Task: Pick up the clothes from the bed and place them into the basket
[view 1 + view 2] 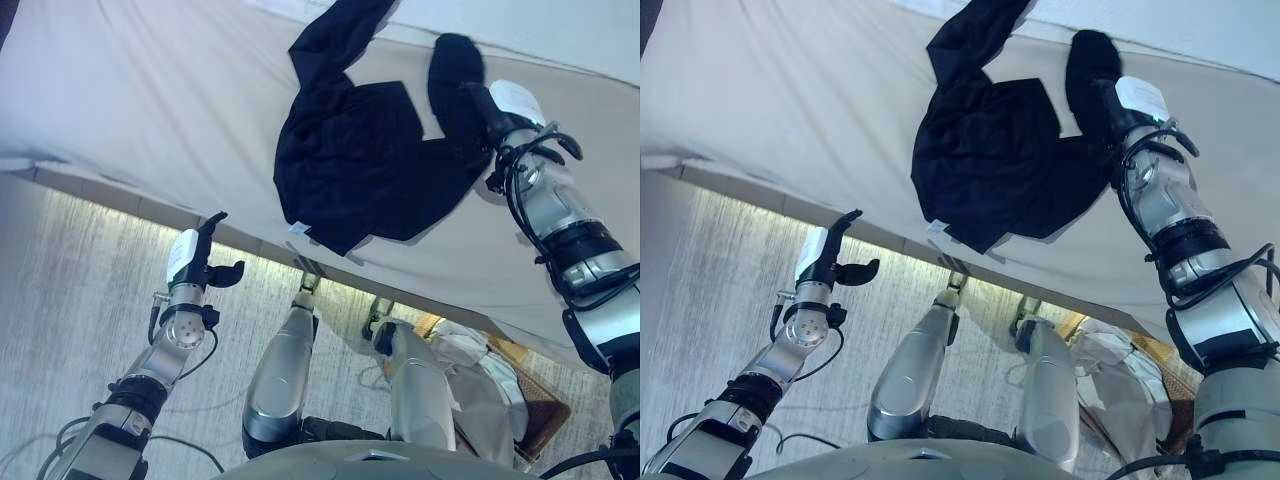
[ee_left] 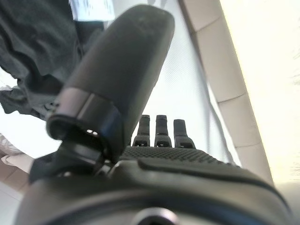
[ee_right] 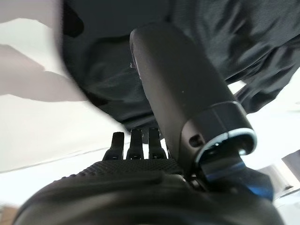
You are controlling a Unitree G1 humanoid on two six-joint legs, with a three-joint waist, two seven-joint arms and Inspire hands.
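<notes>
A black long-sleeved garment (image 1: 360, 160) lies spread on the white bed (image 1: 130, 90), one sleeve reaching up and the other to the right. My right hand (image 1: 487, 103) hovers over the right sleeve, fingers straight and thumb out over the black cloth (image 3: 117, 70). My left hand (image 1: 205, 260) is open and empty, held in the air over the floor just below the bed's edge. A brown wicker basket (image 1: 545, 405) stands on the floor at the lower right, with white clothes (image 1: 470, 355) in it.
The bed's near edge (image 1: 150, 210) runs slantwise across the view from left to lower right. Grey carpet (image 1: 70, 300) lies below it on the left. The garment's hem hangs near that edge.
</notes>
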